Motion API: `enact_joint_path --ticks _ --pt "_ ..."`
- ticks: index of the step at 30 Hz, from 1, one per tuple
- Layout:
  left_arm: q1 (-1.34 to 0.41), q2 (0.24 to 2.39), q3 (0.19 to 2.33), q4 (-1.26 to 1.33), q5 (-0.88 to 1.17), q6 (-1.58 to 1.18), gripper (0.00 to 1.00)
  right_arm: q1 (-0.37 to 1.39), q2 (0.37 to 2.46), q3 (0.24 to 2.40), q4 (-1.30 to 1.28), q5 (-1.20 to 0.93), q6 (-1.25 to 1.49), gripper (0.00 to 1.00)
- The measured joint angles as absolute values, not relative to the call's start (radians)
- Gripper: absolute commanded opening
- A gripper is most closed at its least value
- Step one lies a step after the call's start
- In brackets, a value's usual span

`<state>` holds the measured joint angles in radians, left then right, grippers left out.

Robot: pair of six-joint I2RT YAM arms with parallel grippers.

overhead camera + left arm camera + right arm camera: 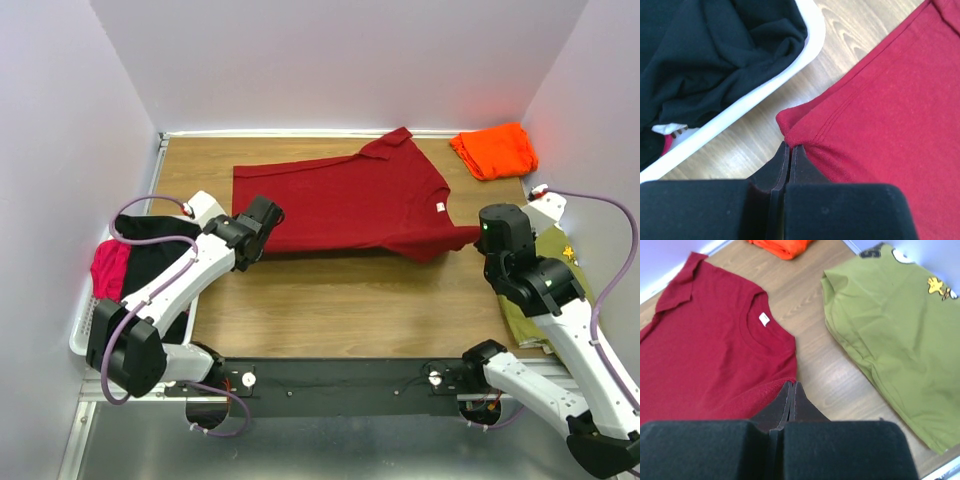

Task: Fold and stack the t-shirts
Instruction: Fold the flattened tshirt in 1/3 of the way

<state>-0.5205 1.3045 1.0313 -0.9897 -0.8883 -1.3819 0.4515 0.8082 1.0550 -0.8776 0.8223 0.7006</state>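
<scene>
**Setting:** wood-grain table (pixel 330 300), closed in by pale walls (pixel 330 60) on three sides.

**Item 1, dark red t-shirt (pixel 350 205):** spread across the upper middle of the top view, its near edge held up off the table by both my grippers, with the white neck label (pixel 763 317) showing.

**Item 2, orange t-shirt (pixel 493 150):** a folded bundle in the upper right corner, well apart from the red one.

**Item 3, my left gripper (pixel 790 150):** clenched on the red shirt's left hem corner. Only a thin lip of cloth sits between my tips.

**Item 4, my right gripper (pixel 791 387):** clenched likewise on the shirt's edge below the collar, at its right end.

**Risks:**
- Both pinches look shallow, so a quick lift could pull one edge free and the fold would land crooked.
- If my arms move unevenly, the cloth would likely bunch or drag.
- My left corner lies near the basket rim, and a wide swing might snag there.

**Containers:**
- A white basket (pixel 80 335) stands at the left edge. It holds heaped black cloth (pixel 715 50) with pink-red cloth (pixel 108 268) beside it.
- An olive shirt (pixel 890 340) with a cartoon print lies loose at the right edge, in no container that I can see.
</scene>
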Motion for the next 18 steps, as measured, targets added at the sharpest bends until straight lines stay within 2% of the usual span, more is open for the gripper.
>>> enact_joint_path --ticks 11,18 --pt "-0.550 1.272 1.024 -1.056 -0.889 -1.441 0.00 0.451 0.813 1.023 -0.931 0.802 0.755 0.01" --pt "-0.545 1.348 1.028 -1.033 -0.890 -1.440 0.00 0.451 0.876 0.956 -0.908 0.791 0.768 0.01"
